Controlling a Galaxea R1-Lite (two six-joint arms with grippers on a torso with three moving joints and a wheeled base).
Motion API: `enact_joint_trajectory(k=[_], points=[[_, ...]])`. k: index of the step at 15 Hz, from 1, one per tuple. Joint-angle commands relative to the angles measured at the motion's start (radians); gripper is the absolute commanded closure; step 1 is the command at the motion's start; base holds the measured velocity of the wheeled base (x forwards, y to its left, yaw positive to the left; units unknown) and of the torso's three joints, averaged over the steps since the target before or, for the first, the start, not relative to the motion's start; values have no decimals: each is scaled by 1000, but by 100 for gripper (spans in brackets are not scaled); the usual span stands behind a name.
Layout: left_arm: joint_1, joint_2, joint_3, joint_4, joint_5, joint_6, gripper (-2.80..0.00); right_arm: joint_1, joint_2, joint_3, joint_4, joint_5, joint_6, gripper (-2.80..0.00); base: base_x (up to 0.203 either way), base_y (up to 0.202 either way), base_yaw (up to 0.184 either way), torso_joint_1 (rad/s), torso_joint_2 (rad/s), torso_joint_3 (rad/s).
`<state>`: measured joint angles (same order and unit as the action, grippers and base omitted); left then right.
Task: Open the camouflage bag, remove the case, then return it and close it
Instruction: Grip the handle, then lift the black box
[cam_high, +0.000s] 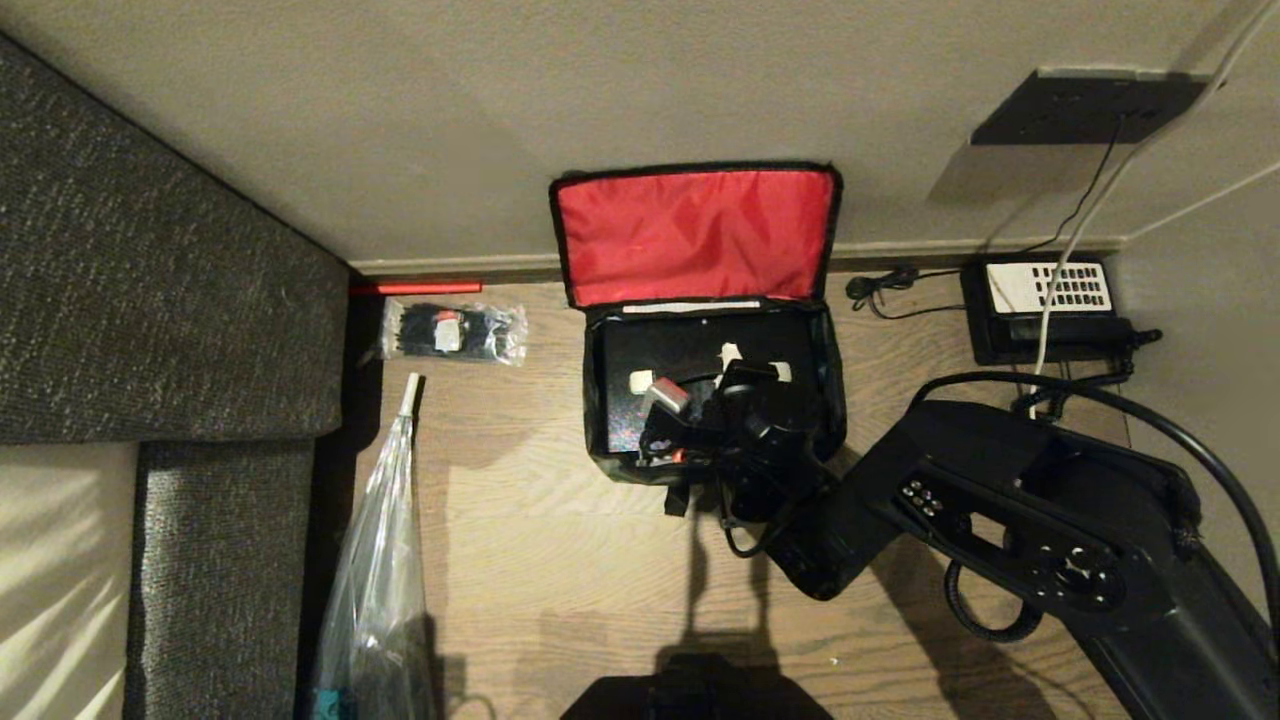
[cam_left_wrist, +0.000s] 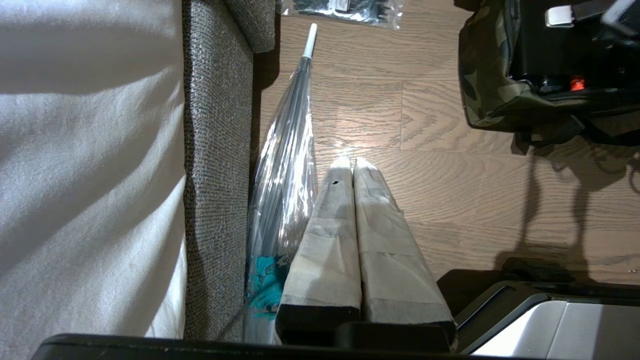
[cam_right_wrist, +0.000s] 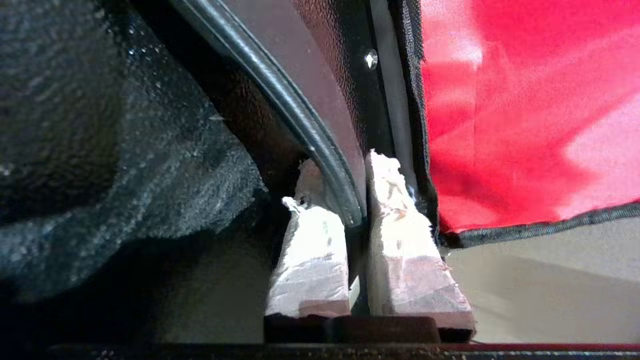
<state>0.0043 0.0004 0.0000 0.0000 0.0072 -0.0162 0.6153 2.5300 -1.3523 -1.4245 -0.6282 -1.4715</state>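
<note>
A: The camouflage bag (cam_high: 828, 400) looks like soft woven cloth, its lid lining (cam_high: 695, 232) a smooth red nylon with a slight sheen.

B: And the case (cam_right_wrist: 320, 70) inside?

A: Hard, black, finely speckled, faintly glossy. The floor (cam_high: 560, 560) is matt grained wood; the sofa (cam_high: 150, 270) coarse grey weave.

B: The packet (cam_high: 452, 332)?

A: Clear, shiny plastic film.

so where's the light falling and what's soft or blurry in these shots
Head view: arm shadows stretch across the wooden floor, sunlit streaks at lower left. Left wrist view: a bright patch on the floor near the umbrella. Right wrist view: the near dark bulk is blurred; the red lid lining shows washed-out patches.
</note>
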Motion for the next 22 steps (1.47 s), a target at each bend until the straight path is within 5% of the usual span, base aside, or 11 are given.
enact_joint_trajectory(k=[1, 8, 22], points=[[2, -2, 3, 0, 0, -1, 0, 1, -4, -1, -14, -5, -7, 0, 0, 0, 0, 0, 0, 0], [0, -2, 3, 0, 0, -1, 0, 12, -53, 74, -17, -16, 18, 0, 0, 0, 0, 0, 0, 0], [0, -2, 3, 0, 0, -1, 0, 209, -219, 92, -13, -125, 0, 0, 0, 0, 0, 0, 0, 0]])
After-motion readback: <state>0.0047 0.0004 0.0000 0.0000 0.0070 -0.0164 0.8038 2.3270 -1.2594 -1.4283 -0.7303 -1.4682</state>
